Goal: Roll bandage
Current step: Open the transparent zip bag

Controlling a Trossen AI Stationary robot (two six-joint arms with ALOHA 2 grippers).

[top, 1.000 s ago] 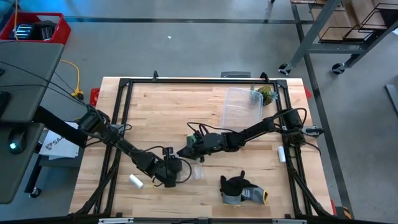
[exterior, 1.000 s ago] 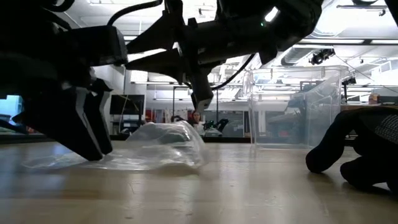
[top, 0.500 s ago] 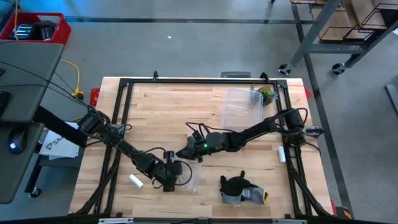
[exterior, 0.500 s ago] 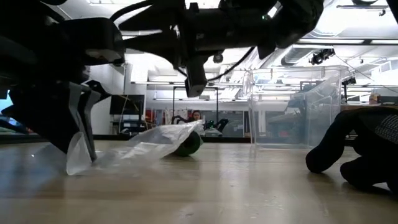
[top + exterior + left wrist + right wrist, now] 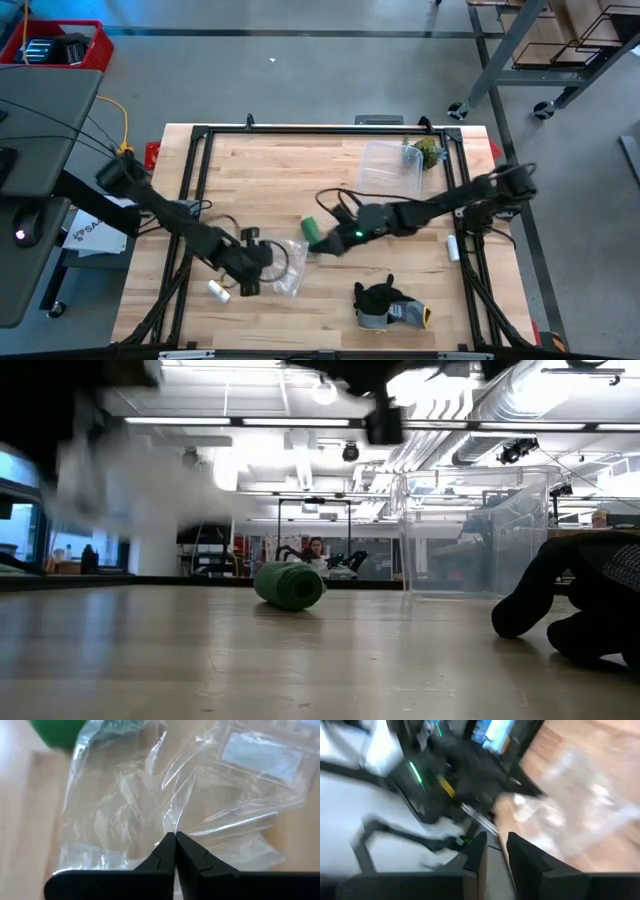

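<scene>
Bandage (image 5: 311, 231): compact green roll lying on wooden table (image 5: 260, 170) near centre, clear of bag; low view shows it resting on its side (image 5: 290, 584). Clear plastic bag (image 5: 165, 805) just beside roll, pinched by left gripper (image 5: 175, 842), fingers pressed together on film. Right gripper (image 5: 330, 243) near roll, fingers slightly parted, holding nothing. Bag print unreadable.

bandage (image 5: 54, 731): cut off at edge, blurred | right wrist view: motion-blurred | plastic bag (image 5: 130, 490): blurred smear
</scene>
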